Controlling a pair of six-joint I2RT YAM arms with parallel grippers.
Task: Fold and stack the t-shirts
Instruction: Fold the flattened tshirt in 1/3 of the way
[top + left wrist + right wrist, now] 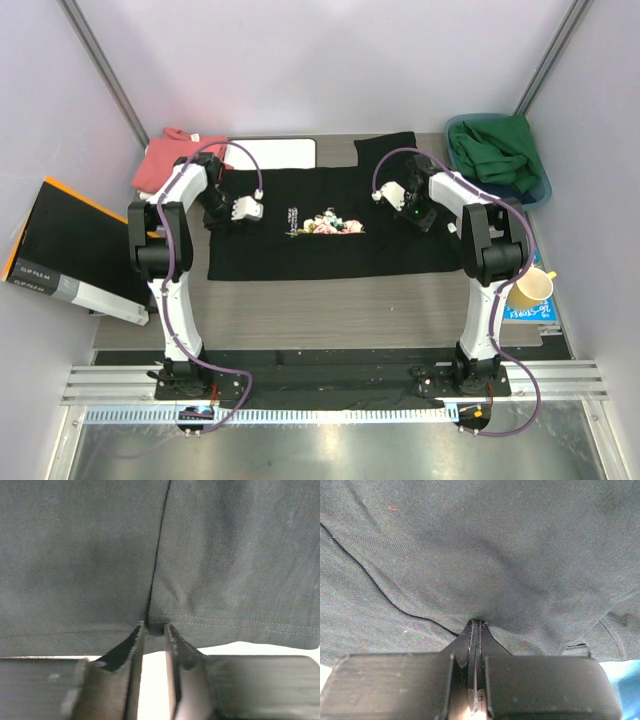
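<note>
The black t-shirt [300, 255] lies partly folded on the table, its flower print [335, 224] and lettering facing up. At the shirt's left edge my left gripper [214, 214] is low over the cloth. In the left wrist view its fingertips [155, 626] stand a narrow gap apart with the stitched hem [225, 622] close by them, so it is open. Over the shirt's right side, my right gripper [420, 214] is pressed down, and its tips [478, 622] are shut on a pinch of black cloth [520, 555]. The salmon-pink t-shirt [165, 160] lies crumpled at the back left.
A white board [275, 153] sits behind the black shirt. A flat black box with an orange edge [70, 245] leans at the left. A blue bin of green cloth [497, 155] stands at the back right, and a yellow cup [530, 288] at the right edge.
</note>
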